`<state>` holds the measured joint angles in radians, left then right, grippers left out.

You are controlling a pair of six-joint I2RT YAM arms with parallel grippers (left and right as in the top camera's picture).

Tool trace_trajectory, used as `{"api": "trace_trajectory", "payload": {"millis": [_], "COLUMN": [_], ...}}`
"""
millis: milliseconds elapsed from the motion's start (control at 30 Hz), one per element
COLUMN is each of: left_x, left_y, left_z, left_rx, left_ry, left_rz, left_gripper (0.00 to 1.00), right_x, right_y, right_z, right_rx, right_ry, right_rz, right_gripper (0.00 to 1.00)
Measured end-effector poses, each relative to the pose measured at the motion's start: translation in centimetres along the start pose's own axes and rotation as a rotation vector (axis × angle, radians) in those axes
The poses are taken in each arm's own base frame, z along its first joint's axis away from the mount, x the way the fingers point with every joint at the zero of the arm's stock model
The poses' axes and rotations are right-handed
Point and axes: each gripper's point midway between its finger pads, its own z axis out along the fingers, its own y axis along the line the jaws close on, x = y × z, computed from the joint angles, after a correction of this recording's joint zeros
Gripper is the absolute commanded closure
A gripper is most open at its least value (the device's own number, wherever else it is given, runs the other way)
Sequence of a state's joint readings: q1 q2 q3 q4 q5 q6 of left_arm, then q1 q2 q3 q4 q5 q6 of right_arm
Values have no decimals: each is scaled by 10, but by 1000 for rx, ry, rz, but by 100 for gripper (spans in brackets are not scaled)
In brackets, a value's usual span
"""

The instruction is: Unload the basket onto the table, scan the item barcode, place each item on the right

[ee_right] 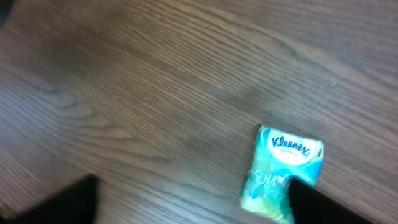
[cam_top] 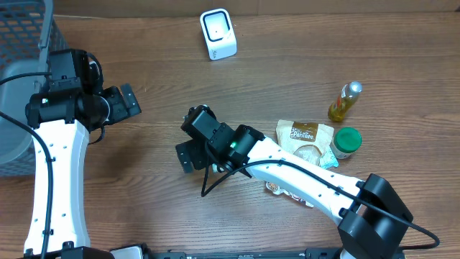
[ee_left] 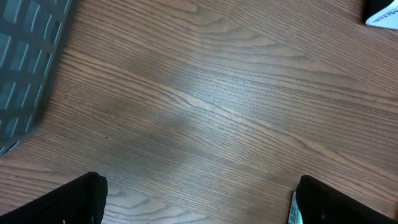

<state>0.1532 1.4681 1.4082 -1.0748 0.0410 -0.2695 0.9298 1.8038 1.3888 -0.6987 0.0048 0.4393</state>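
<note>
The Kleenex tissue pack (ee_right: pixel 283 171) is lying flat on the wooden counter (ee_right: pixel 155 74), in the lower right of the right-wrist view, with its near end partly hidden by the right-hand finger; in the overhead view it is hiding beneath the arm. The right pincer (ee_right: pixel 193 199) is hanging over it with fingers wide apart, gripping nothing. The pack is sitting off-centre between them, so a clean grasp probably calls for a sideways shift first. The white barcode scanner (cam_top: pixel 218 34) is standing at the top centre of the overhead frame, well apart from the pack, with only bare wood between, so nothing seems to be blocking that path. At the left, the left pincer (cam_top: pixel 129 101) is hovering near the grey basket (cam_top: pixel 21 43), fingers apart and empty. An oil bottle (cam_top: pixel 345 101), a snack bag (cam_top: pixel 305 137) and a green-lidded jar (cam_top: pixel 348 140) are clustering at the right.
</note>
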Motion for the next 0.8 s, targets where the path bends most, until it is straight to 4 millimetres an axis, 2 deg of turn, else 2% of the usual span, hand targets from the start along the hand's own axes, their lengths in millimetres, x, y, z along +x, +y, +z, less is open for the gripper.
{"api": "trace_trajectory", "payload": {"millis": [33, 300, 567, 800], "left_x": [0, 0, 0, 0], "left_y": [0, 0, 0, 0], "left_z": [0, 0, 0, 0], "left_rx": [0, 0, 0, 0], "left_ry": [0, 0, 0, 0], "left_rz": [0, 0, 0, 0], "left_gripper": [0, 0, 0, 1], "right_x": [0, 4, 18, 33], "right_y": [0, -11, -26, -29], "right_z": [0, 8, 41, 61], "right_rx": [0, 46, 115, 146], "right_ry": [-1, -5, 41, 88], "right_rz": [-2, 4, 1, -15], "right_gripper": [51, 51, 53, 54]}}
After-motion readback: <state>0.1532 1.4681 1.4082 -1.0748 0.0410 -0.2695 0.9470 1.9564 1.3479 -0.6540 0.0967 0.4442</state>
